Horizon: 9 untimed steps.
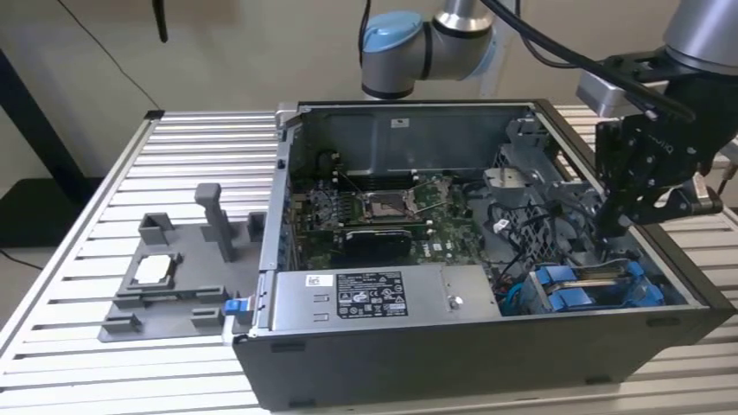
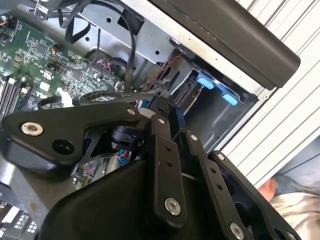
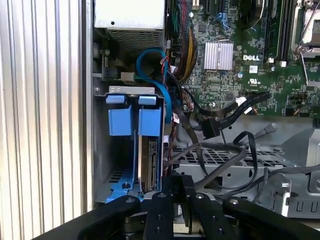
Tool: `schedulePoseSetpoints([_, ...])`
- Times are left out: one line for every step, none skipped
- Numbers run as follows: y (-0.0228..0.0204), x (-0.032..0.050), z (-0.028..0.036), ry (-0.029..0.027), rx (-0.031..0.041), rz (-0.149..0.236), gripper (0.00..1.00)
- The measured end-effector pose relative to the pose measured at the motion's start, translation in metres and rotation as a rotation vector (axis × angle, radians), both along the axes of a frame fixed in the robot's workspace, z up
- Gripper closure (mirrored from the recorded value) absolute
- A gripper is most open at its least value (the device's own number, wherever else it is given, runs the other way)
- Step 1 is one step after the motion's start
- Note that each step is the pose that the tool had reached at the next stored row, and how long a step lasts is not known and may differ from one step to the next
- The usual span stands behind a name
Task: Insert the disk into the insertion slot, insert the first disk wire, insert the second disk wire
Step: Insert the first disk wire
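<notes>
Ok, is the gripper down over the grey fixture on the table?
No, the gripper hangs above the open computer case, away from the grey fixture.

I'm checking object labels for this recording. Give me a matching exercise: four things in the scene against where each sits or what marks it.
Things:
1. disk
2. power-supply box
3. CPU socket
4. grey fixture

Places or marks:
a. outside the case, on the slatted table
b. middle of the motherboard
c. in the insertion slot, in a blue carrier
d. bears a white sticker

Pairs: 1-c, 2-d, 3-b, 4-a
</notes>
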<state>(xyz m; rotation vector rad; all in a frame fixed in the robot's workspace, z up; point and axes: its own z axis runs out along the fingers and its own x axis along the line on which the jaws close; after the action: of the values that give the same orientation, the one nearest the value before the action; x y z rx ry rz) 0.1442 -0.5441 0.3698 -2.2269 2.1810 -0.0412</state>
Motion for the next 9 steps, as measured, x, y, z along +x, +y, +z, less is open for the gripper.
schedulePoseSetpoints([-0.0004,0.0016,-0.0005,0.0072,0.0000,0.000,0.81])
schedulePoseSetpoints([-0.0009,0.0032,-0.0011,0.0152,0.0001,0.000,0.81])
schedulePoseSetpoints([-0.0015,0.0049,-0.0015,0.0230,0.0001,0.000,0.81])
schedulePoseSetpoints([-0.0022,0.0066,-0.0019,0.0314,0.0001,0.000,0.81])
schedulePoseSetpoints([-0.0028,0.0082,-0.0023,0.0395,0.0000,0.000,0.81])
schedulePoseSetpoints([-0.0037,0.0098,-0.0027,0.0472,-0.0001,0.000,0.81])
schedulePoseSetpoints([-0.0046,0.0113,-0.0032,0.0554,0.0000,0.000,0.81])
schedulePoseSetpoints([-0.0059,0.0129,-0.0037,0.0628,-0.0002,0.000,0.81])
schedulePoseSetpoints([-0.0073,0.0144,-0.0042,0.0703,-0.0001,0.000,0.81])
